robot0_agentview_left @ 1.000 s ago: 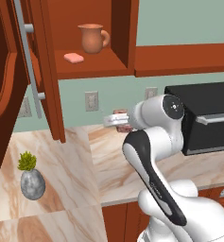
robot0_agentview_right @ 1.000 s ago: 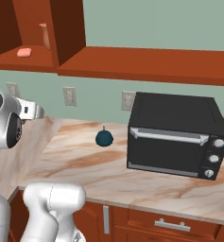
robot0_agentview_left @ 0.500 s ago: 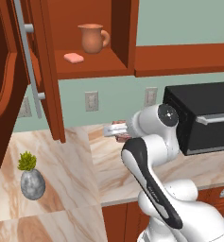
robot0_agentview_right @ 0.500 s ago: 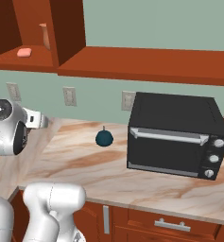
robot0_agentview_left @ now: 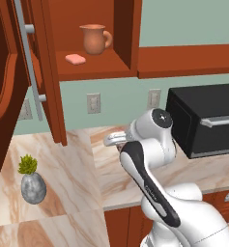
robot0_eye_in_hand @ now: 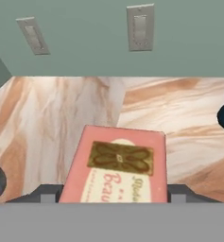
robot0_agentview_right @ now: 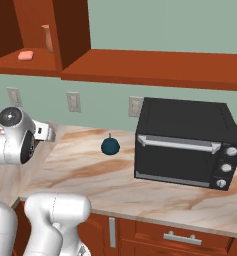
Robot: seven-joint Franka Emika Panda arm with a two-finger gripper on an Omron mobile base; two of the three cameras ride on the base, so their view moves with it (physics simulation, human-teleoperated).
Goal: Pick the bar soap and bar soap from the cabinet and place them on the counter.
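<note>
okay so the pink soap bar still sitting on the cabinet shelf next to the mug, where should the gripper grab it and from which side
Grip the pink soap bar across its narrow sides, coming in level from the cabinet's open front. It lies flat and low on the shelf, near the front edge, with the mug behind it, so a frontal approach looks clearest.

This is a home kitchen. A marble-patterned surface [robot0_agentview_right: 105, 175] runs over reddish-brown wooden fronts below a wall cabinet [robot0_agentview_left: 87, 38], and a black toaster oven [robot0_agentview_right: 185, 142] stands toward its right end. Wall sockets [robot0_agentview_right: 72, 101] dot the green backsplash, and a small potted plant [robot0_agentview_left: 31, 181] sits near the left edge.
</note>
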